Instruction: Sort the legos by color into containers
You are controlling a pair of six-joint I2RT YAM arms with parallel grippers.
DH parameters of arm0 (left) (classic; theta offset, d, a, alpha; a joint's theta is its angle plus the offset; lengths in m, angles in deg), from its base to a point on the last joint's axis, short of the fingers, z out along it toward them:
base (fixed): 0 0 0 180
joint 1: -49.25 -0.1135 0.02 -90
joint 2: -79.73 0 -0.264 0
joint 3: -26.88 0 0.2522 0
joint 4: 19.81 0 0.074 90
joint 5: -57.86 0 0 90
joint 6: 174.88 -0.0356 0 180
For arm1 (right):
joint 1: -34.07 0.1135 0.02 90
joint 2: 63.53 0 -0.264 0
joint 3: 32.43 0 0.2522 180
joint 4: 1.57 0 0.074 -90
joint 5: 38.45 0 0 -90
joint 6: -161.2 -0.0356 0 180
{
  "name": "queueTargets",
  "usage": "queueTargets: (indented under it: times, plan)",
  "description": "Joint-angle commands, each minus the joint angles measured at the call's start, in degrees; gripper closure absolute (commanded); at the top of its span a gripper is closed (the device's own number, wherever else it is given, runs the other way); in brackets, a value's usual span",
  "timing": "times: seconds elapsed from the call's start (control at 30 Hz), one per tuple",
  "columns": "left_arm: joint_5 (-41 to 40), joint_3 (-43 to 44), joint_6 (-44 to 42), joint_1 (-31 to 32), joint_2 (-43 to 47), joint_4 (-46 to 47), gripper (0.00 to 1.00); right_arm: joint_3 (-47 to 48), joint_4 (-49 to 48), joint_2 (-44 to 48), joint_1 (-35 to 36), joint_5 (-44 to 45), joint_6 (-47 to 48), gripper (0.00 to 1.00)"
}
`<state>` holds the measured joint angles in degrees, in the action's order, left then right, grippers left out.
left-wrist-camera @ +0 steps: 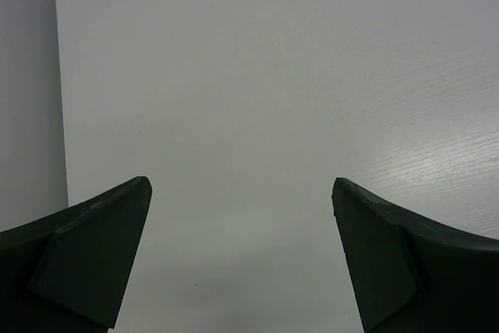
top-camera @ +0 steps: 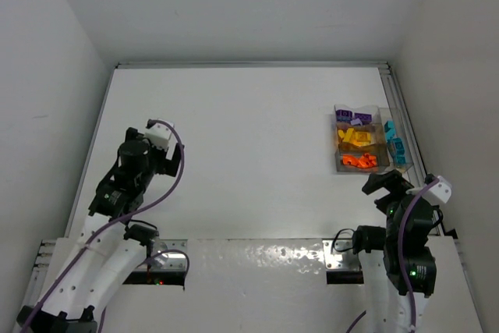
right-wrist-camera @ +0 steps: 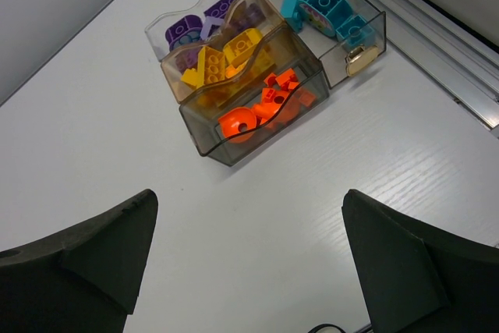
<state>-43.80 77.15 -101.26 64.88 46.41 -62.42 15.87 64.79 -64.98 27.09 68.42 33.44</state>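
The clear containers [top-camera: 341, 163] stand at the table's right side. They hold purple legos [top-camera: 347, 116], yellow legos [top-camera: 355, 137], orange legos [top-camera: 359, 161] and teal legos [top-camera: 395, 146], each colour in its own bin. In the right wrist view the bins [right-wrist-camera: 204, 139] lie ahead, with orange [right-wrist-camera: 261, 111], yellow [right-wrist-camera: 222, 56], purple [right-wrist-camera: 187, 30] and teal [right-wrist-camera: 323, 1] bricks. My right gripper [right-wrist-camera: 245, 228] is open and empty, just short of the bins. My left gripper [left-wrist-camera: 242, 224] is open and empty over bare table at the left [top-camera: 156, 142].
A metal rail [top-camera: 405, 122] runs along the table's right edge, beside the bins. White walls enclose the table on the left, back and right. The arm bases sit on a plate at the near edge [top-camera: 257, 259].
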Motion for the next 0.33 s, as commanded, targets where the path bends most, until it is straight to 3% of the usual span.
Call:
queueTargets:
  times: [0.0, 0.3]
  plan:
    - [-0.73, -0.39, 0.39, -0.35, 1.59, 2.65, 0.0, -0.27, -0.92, 0.22, 0.13, 0.01, -0.56, 0.01]
    - [-0.73, -0.39, 0.47, -0.35, 1.94, 2.74, 0.0, 0.0, -0.57, -0.04, 0.13, 0.71, -1.0, 0.01]
